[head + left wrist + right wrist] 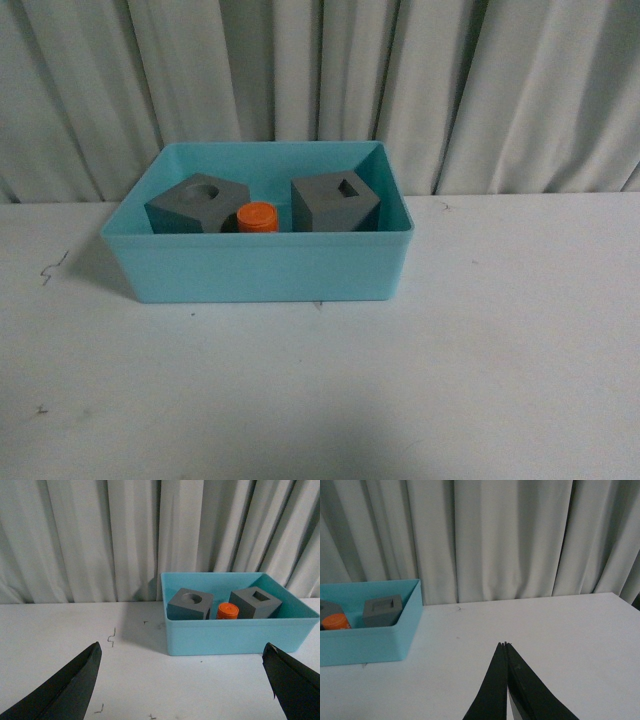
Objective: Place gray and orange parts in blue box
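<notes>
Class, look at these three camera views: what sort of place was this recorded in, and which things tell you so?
Probably a staged robot test bench: a plain white table, a pleated grey curtain as backdrop, and one blue box holding simple parts.

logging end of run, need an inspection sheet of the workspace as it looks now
surface: white table, a few small dark marks on it
job's things: gray cube with round recess, orange cylinder and gray cube with rectangular recess all inside the blue box, cylinder between the cubes
clutter: nothing seen
grippers: left gripper open, empty, back from the box; right gripper shut, empty, over bare table
cables: nothing seen
surroundings: pale pleated curtain behind the table
</notes>
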You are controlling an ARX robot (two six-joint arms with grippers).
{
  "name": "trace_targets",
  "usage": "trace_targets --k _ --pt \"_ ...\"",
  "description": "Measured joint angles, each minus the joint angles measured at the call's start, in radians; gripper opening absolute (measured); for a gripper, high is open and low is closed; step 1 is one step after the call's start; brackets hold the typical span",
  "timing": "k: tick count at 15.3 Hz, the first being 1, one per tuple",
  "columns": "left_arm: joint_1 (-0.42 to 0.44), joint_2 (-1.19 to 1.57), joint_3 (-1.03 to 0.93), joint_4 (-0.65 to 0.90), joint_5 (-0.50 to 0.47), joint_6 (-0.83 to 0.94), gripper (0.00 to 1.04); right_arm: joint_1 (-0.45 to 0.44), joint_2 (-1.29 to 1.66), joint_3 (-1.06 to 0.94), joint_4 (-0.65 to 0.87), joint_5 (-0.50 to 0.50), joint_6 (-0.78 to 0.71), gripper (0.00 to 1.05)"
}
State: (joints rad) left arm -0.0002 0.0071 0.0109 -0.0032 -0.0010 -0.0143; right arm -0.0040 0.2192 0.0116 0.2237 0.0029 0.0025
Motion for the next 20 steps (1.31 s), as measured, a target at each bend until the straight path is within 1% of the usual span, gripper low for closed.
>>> trace_targets --k 3,4,5,9,10,12,13,16,17,18,20 --pt "0.0 0.0 0.0 0.0 0.0 0.0 0.98 0.0 -0.051 0.0 -0.053 0.0 0.0 0.02" --pt "0.0 0.0 0.0 0.0 -0.001 0.0 0.98 0.0 -0.17 0.0 -0.226 -0.002 0.0 0.02" --pt "0.0 0.0 0.0 0.0 0.001 0.0 0.98 0.0 -0.218 0.001 -0.21 -0.003 0.0 0.02" --pt "0.0 0.0 0.0 0.0 0.0 0.0 0.98 0.0 -0.216 0.001 -0.227 -0.002 0.0 0.02" --pt "0.0 0.0 0.0 0.0 0.0 0.0 0.98 0.0 -0.216 0.001 -0.227 -0.002 0.0 0.05" --pt "0.0 0.0 0.0 0.0 0.0 0.0 0.98 0.0 -0.216 0.001 -0.227 -0.002 0.0 0.32" --pt "0.0 0.0 0.0 0.0 0.0 0.0 0.98 0.0 -0.216 0.001 -0.227 -0.002 0.0 0.41" --pt "0.0 0.0 0.0 0.0 0.0 0.0 0.98 0.0 -0.216 0.001 -0.227 -0.002 0.0 0.5" --pt "0.0 0.0 0.0 0.0 0.0 0.0 0.98 0.0 -0.216 0.001 -0.227 -0.002 0.0 0.59" --pt "0.0 0.0 0.0 0.0 0.0 0.0 0.98 0.0 -0.216 0.001 -0.227 -0.002 0.0 0.7" --pt "0.0 0.0 0.0 0.0 0.0 0.0 0.98 0.0 -0.216 0.001 -0.227 -0.002 0.0 0.96"
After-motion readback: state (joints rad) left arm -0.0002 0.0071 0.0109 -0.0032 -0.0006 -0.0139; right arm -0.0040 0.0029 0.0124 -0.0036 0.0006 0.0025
